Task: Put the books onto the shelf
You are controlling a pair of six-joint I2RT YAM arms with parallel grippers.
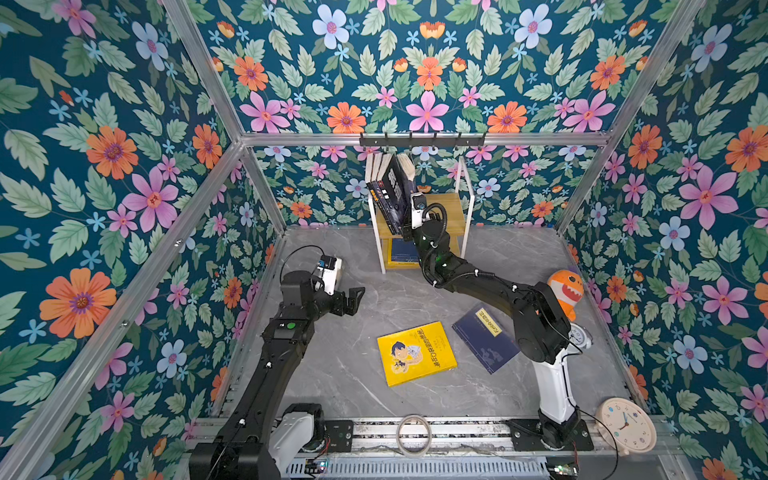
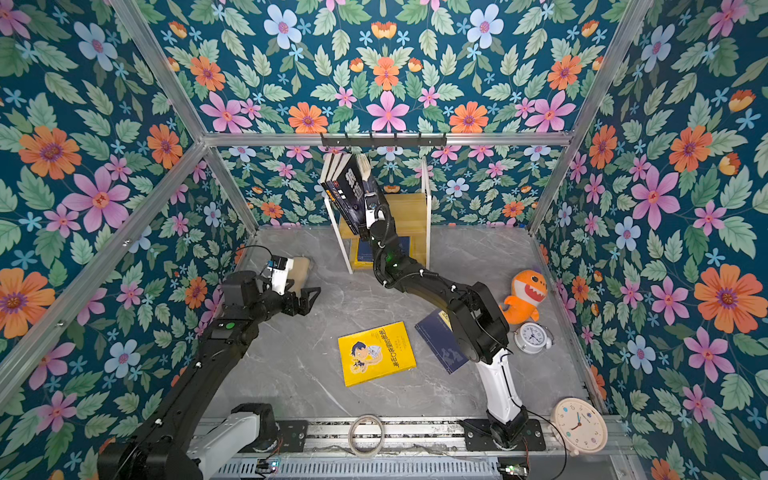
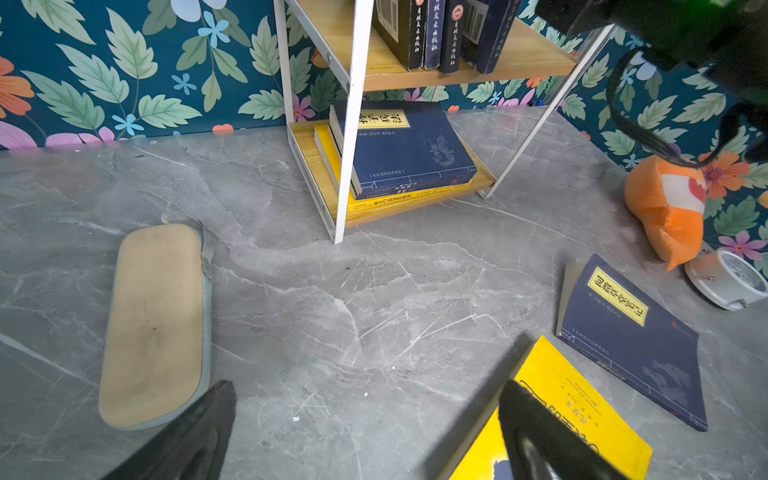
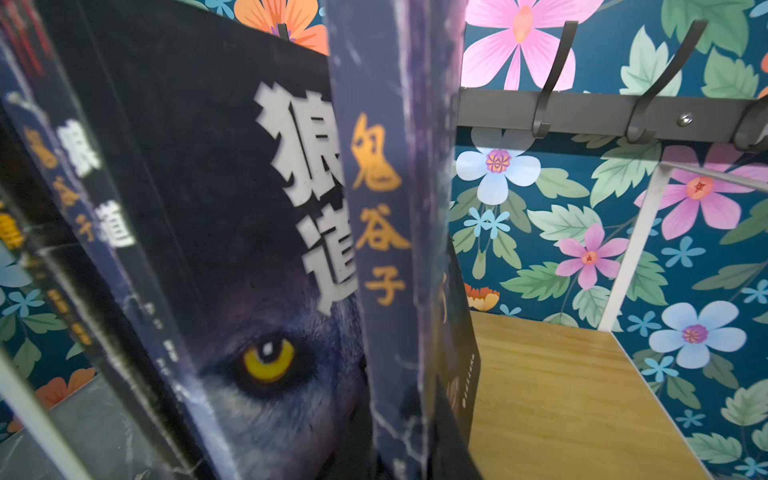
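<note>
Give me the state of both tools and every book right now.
left tool, open, empty.
right tool, shut on held book.
held book, upright at top of shelf.
yellow book, flat on table.
navy book, flat on table.
lower-tier books, stacked flat.

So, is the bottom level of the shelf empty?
No, a navy book lies flat on yellow books on the shelf's bottom level.

Matte black with white base links, the left arm [image 1: 286, 332] and right arm [image 1: 494, 284] each carry a green light, white-clipped black cables and a white camera block just behind the left end effector [image 1: 356, 300] and right end effector [image 1: 406, 233].
</note>
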